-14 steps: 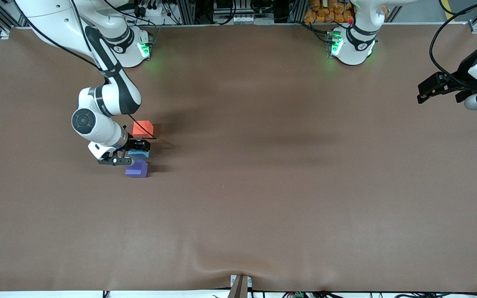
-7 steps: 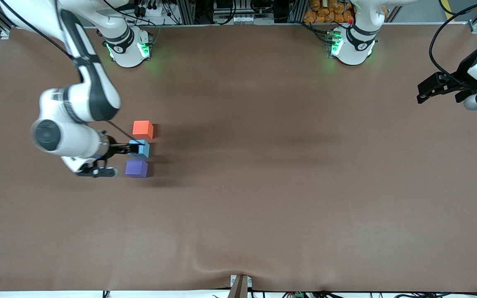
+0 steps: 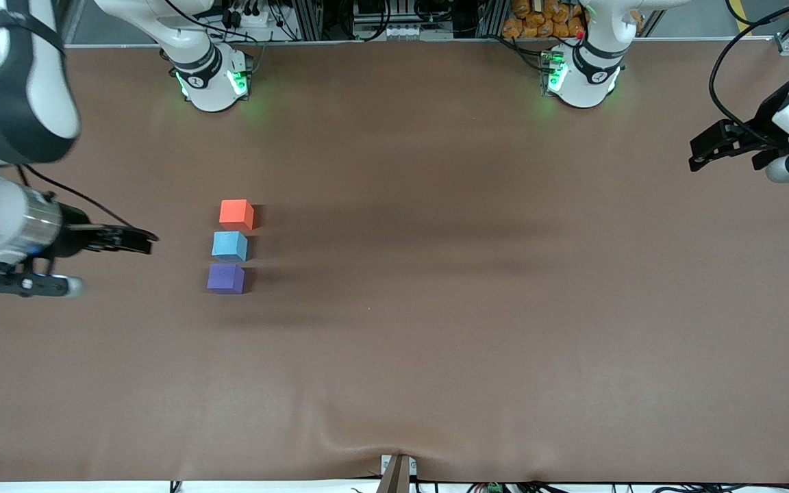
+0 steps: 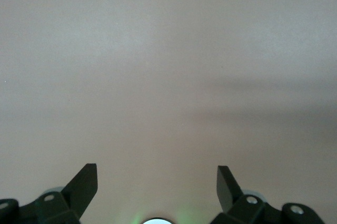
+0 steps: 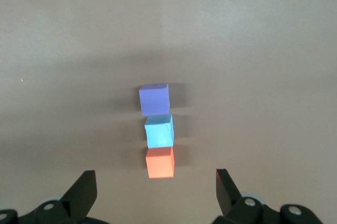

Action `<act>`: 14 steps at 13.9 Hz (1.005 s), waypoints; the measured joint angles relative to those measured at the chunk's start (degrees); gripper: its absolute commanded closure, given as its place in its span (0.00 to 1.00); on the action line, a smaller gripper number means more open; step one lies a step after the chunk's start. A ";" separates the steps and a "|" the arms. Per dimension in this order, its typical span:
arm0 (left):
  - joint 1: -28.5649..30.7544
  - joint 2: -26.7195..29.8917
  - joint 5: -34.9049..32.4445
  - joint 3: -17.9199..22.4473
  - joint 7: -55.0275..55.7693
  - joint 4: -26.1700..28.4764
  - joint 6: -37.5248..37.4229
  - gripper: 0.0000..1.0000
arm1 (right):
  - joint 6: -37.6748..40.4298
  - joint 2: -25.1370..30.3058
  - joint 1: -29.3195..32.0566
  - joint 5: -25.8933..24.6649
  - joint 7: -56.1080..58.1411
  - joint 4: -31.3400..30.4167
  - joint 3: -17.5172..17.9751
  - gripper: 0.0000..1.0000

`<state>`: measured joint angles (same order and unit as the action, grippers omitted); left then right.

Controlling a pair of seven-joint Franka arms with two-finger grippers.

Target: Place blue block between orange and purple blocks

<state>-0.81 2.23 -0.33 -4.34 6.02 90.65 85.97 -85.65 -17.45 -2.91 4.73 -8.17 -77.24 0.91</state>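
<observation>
The right tool (image 3: 135,241) is spread wide and holds nothing, at 9 o'clock of the blue block (image 3: 230,246). This block sits on the desk (image 3: 477,308) between orange block (image 3: 236,213) and purple block (image 3: 226,279). The left tool (image 3: 706,149) waits, spread, empty.

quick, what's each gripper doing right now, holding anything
Left gripper: open, holding nothing, waiting over the left arm's end of the table.
Right gripper: open, holding nothing, over the table beside the blue block.
</observation>
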 measured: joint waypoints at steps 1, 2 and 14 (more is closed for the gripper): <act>-0.01 0.00 0.00 -0.02 0.00 0.00 0.00 0.00 | 2.40 0.11 -0.01 -0.07 0.00 1.90 0.11 0.00; -0.02 0.00 0.00 -0.03 0.00 0.01 0.00 0.00 | 4.10 0.52 -0.01 -0.08 -0.01 3.37 0.19 0.00; 0.00 0.11 0.00 -0.06 -0.19 -0.58 0.30 0.00 | 3.15 19.02 0.97 -0.64 -0.36 -8.36 -0.31 0.00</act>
<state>-0.81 2.33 -0.33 -4.40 5.83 90.07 86.27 -82.50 1.57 -1.95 4.09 -8.53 -85.60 0.60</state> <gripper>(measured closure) 0.000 0.000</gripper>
